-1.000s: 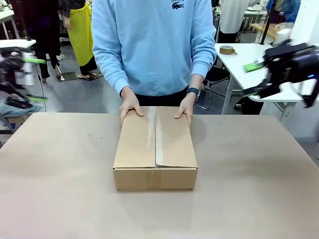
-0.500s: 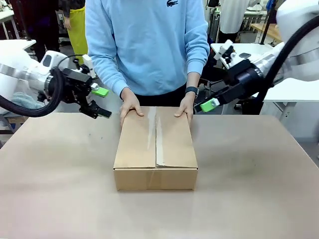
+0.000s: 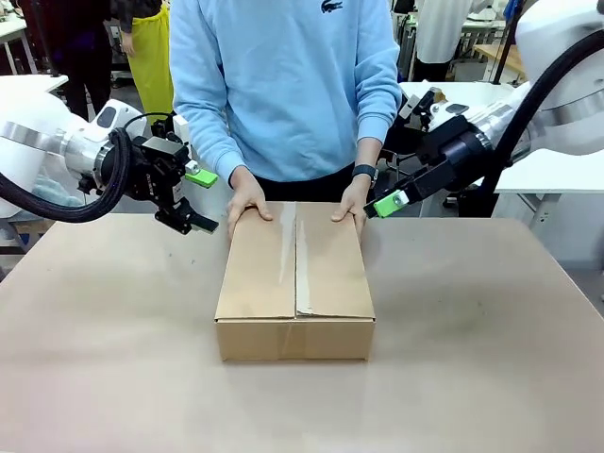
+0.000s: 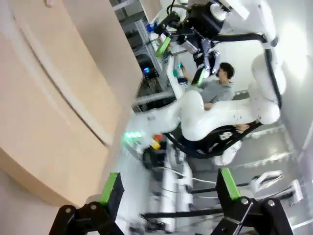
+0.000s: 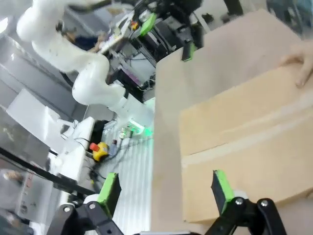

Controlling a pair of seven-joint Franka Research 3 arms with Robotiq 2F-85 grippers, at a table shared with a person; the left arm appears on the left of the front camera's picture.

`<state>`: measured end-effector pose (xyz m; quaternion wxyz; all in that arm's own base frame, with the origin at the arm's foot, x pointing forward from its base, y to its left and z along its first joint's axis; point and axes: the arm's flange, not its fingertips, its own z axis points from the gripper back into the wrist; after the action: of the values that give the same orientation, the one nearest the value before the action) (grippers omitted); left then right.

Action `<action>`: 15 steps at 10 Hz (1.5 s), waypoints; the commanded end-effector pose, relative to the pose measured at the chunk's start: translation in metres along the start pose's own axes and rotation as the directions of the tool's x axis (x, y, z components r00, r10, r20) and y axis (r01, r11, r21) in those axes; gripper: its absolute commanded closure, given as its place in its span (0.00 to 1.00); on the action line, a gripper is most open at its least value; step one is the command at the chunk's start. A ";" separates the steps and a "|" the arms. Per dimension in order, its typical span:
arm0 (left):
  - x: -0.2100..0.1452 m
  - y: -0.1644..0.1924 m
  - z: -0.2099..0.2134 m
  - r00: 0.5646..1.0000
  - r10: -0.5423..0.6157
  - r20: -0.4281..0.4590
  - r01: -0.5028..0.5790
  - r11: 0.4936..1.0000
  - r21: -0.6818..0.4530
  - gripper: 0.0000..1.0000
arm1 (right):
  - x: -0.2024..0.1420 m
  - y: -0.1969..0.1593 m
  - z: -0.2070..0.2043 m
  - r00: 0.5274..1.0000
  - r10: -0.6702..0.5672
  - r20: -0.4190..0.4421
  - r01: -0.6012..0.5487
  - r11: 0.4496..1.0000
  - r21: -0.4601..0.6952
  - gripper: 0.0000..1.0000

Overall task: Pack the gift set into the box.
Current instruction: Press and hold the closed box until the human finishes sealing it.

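Note:
The brown cardboard box (image 3: 294, 274) lies in the middle of the table with its top flaps folded shut. A person in a light blue top rests both hands (image 3: 247, 200) on its far edge. The gift set is hidden. My left gripper (image 3: 203, 201) hovers open just left of the box's far left corner, near the person's hand. My right gripper (image 3: 398, 160) hangs open to the right of the far right corner. The left wrist view has the box (image 4: 49, 98) beyond the open gripper (image 4: 168, 188). In the right wrist view the box (image 5: 244, 142) lies past the open gripper (image 5: 165, 191).
The tan table (image 3: 113, 359) has bare surface on all sides of the box. A white side table (image 3: 462, 113) with a roll of tape (image 3: 429, 94) stands behind at the right. Other people stand farther back at the left.
Both arms have swung in from the sides and now flank the box's far end. The person's hands and the box have stayed put.

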<state>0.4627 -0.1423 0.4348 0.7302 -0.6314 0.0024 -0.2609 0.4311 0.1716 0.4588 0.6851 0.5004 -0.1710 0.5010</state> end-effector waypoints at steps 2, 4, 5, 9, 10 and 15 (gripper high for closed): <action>-0.002 0.004 -0.007 0.507 -0.850 0.141 0.834 0.525 0.167 0.00 | -0.015 -0.029 -0.017 0.915 0.393 0.092 -0.388 0.919 -0.064 0.00; -0.011 0.006 -0.020 0.176 -0.982 0.064 0.935 0.187 0.302 0.00 | -0.026 -0.029 -0.006 0.870 0.477 0.123 -0.457 0.875 -0.159 0.00; -0.012 0.014 -0.029 0.125 -0.992 -0.028 0.937 0.108 0.333 0.00 | -0.026 -0.027 -0.004 0.848 0.515 0.123 -0.491 0.852 -0.182 0.00; -0.020 0.043 -0.044 0.127 -0.868 -0.480 0.949 -0.034 0.314 0.00 | -0.032 -0.035 -0.002 0.854 0.484 0.192 -0.462 0.874 -0.148 0.00; -0.023 0.043 -0.038 0.139 -0.863 -0.485 0.944 -0.032 0.327 0.00 | -0.034 -0.036 -0.002 0.851 0.476 0.222 -0.455 0.879 -0.139 0.00; -0.012 0.036 -0.045 0.277 -0.926 -0.258 0.947 0.218 0.235 0.00 | -0.029 -0.034 -0.003 0.869 0.469 0.160 -0.451 0.882 -0.136 0.00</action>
<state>0.4467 -0.1792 0.3845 0.5204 -0.3539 -0.3914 -0.6713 0.4472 0.1584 0.4163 0.5473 0.4666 -0.3703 0.5878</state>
